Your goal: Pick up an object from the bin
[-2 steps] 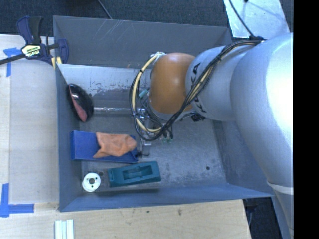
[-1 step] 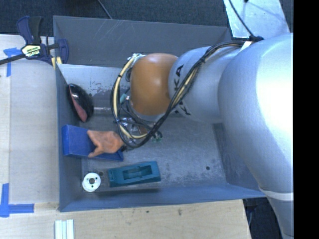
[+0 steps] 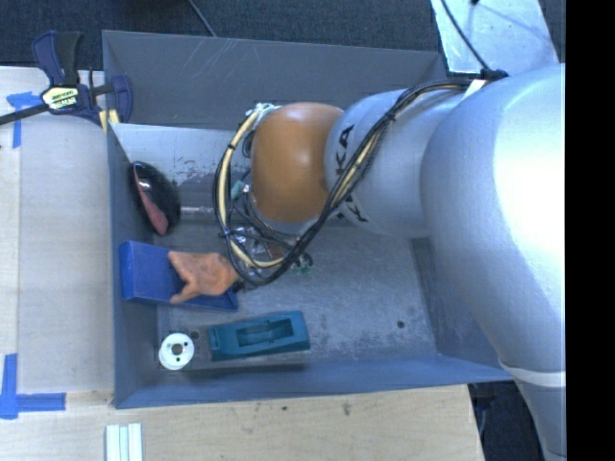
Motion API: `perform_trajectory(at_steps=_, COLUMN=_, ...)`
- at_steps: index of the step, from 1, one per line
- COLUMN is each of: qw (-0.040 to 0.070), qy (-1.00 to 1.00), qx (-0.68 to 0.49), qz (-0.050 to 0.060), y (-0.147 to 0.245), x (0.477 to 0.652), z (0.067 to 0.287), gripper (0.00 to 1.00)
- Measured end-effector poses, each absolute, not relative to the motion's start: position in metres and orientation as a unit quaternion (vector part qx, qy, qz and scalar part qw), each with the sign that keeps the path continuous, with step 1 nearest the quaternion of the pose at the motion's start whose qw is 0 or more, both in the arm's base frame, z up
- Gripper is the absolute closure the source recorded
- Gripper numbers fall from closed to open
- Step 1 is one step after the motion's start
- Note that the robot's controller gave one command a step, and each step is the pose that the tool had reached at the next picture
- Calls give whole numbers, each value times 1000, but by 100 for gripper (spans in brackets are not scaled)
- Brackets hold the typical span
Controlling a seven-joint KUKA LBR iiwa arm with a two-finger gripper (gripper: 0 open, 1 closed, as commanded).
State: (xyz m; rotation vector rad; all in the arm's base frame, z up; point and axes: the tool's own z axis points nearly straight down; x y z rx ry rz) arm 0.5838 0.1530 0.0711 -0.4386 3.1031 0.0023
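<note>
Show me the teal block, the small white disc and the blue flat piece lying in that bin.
teal block (image 3: 259, 337): camera view, middle of its top face.
white disc (image 3: 176, 351): camera view, its centre.
blue flat piece (image 3: 144, 272): camera view, its bare left part.

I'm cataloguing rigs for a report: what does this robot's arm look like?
The arm is thick, rounded and silver-grey with black lettering near the wrist, which wears a glossy orange-brown dome cover; black and yellow cables loop around it.
</note>
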Motion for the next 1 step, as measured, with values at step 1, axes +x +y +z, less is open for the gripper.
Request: perform_trajectory(at_steps=1, qw=0, qy=975, qx=-224, qz=0, y=141, x=581, z=89, gripper=100)
